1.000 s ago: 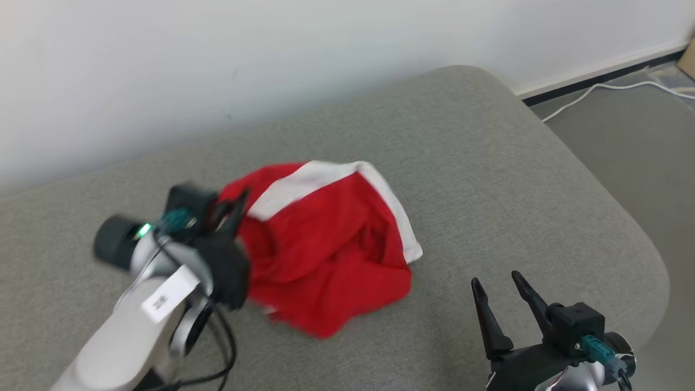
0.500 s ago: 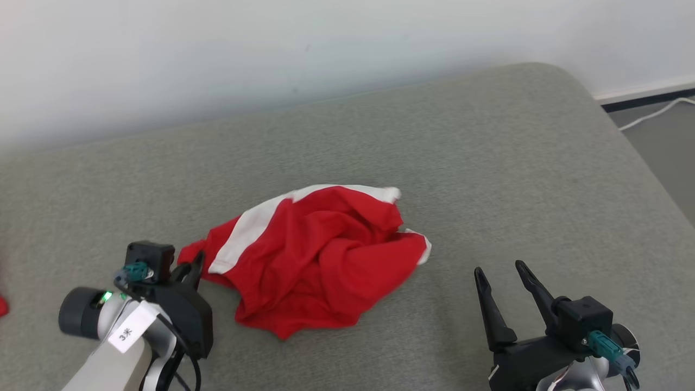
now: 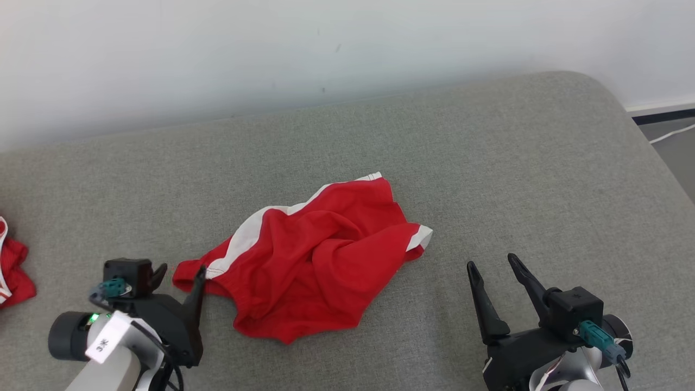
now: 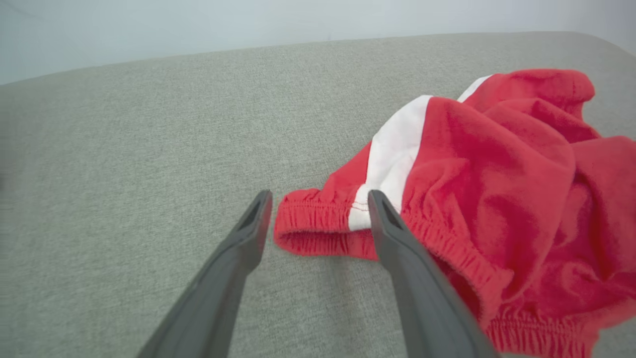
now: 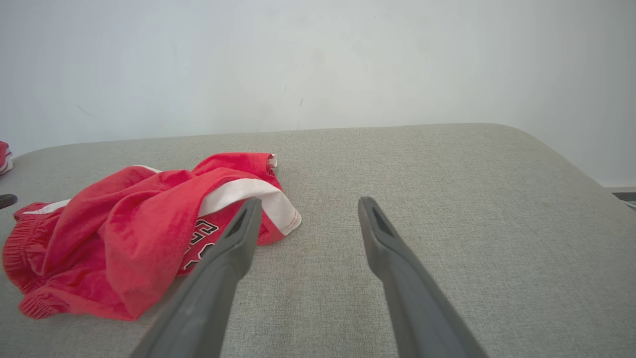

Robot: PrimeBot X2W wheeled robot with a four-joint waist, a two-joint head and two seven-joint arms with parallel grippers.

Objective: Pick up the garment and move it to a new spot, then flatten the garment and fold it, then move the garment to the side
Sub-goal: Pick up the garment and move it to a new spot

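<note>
Two pairs of dark fingers stand apart and hold nothing. The left gripper (image 3: pixel 182 269) has the gathered waistband (image 4: pixel 318 223) corner of the red shorts (image 3: pixel 315 255) lying between its tips, while the right gripper (image 3: pixel 492 260) sits well apart from the white-edged leg hem (image 3: pixel 421 238). The shorts lie crumpled in the middle of the grey cushion (image 3: pixel 488 163). Their long axis runs from the waistband by the left gripper up and across toward the hem on the right, so the left arm is much the nearer. Flattening would probably need one arm at each end. The left wrist view shows the elastic gathers and the white side stripe (image 4: pixel 392 149) close up, though I cannot tell whether a finger touches the cloth. The right wrist view brings out printed lettering (image 5: pixel 201 233) under a fold, which the head camera's angle covers.
</note>
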